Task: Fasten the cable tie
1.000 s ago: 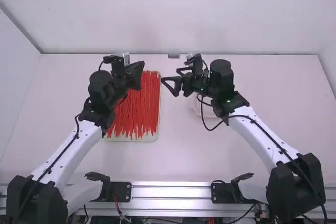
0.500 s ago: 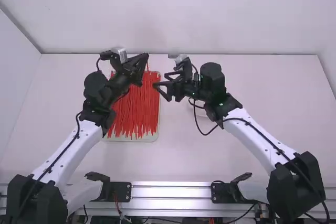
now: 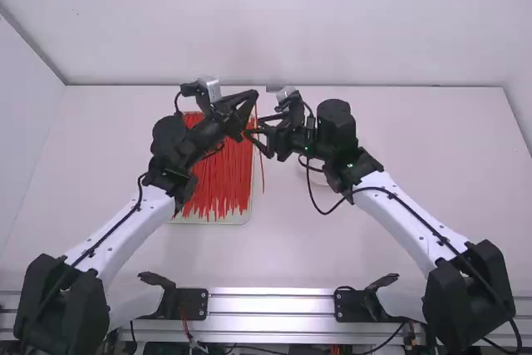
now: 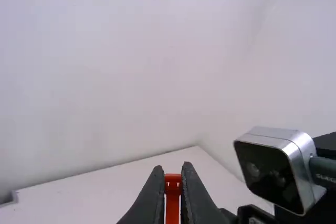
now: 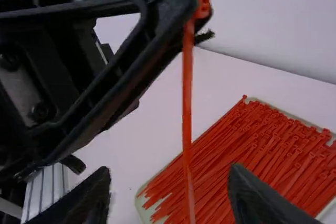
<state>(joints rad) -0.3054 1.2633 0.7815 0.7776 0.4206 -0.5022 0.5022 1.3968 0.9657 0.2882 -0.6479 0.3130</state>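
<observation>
Your left gripper point(image 3: 243, 112) is raised above the far right corner of the tray point(image 3: 208, 220) of spare red ties. Its fingers point(image 4: 152, 196) are clamped on the head of one red cable tie point(image 5: 187, 103). Holding the tie by the head lets the strap hang free and straight, tail down by the tray's edge above the table point(image 3: 399, 130). I judge this is meant to give your other arm a clear end to catch and feed back through the head. Your right gripper point(image 3: 268, 135) sits just beside the strap, facing it. Its fingers point(image 5: 97, 198) are spread wide on either side and do not touch it. Compared with a second ago, the left gripper has come away from over the tray's far end toward the middle. The right one has swung leftward to meet it.
</observation>
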